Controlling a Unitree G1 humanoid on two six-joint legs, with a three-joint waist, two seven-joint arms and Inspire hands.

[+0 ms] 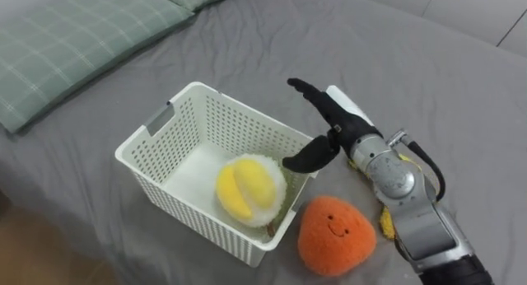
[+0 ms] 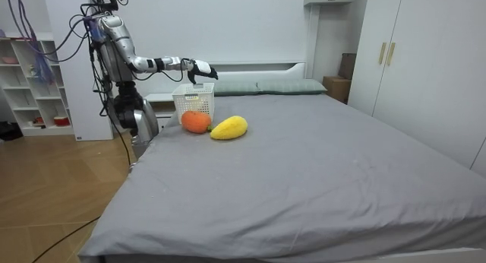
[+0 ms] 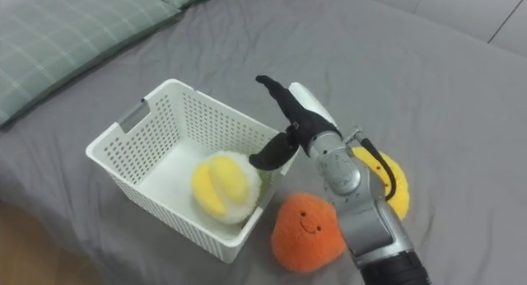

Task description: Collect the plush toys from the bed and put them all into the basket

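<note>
Sitting nearest the robot on the grey bed sheet (image 1: pixel 428 79), a rounded orange plush toy with a stitched smile (image 1: pixel 333 235) lies just beside the basket's near right corner. Its face is turned upward and its narrower top points away from the robot.

The right forearm crosses over a long yellow plush toy (image 3: pixel 394 184) and hides most of it. In the right eye view a broad part of it shows on the right side of the arm. The room view shows it whole, lying on the sheet with its long axis running across that view, just beside the orange toy.

A white rectangular plastic lattice basket (image 1: pixel 235 124) rests on the bed, its long axis running from upper left to lower right in the eye views and a handle slot in its left end wall. Inside, a round yellow and white plush ball (image 1: pixel 247 189) lies against the right end, its underside hidden by the basket wall.

The right hand (image 1: pixel 338 124) hovers above the basket's right end. Its fingers (image 1: pixel 309 90) are straight and released, pointing away and to the left, and they hold nothing. The thumb hangs over the rim; whether it touches the rim is unclear.

Farthest off, a green checked pillow (image 1: pixel 74 46) is cut off by the top left edge.
</note>
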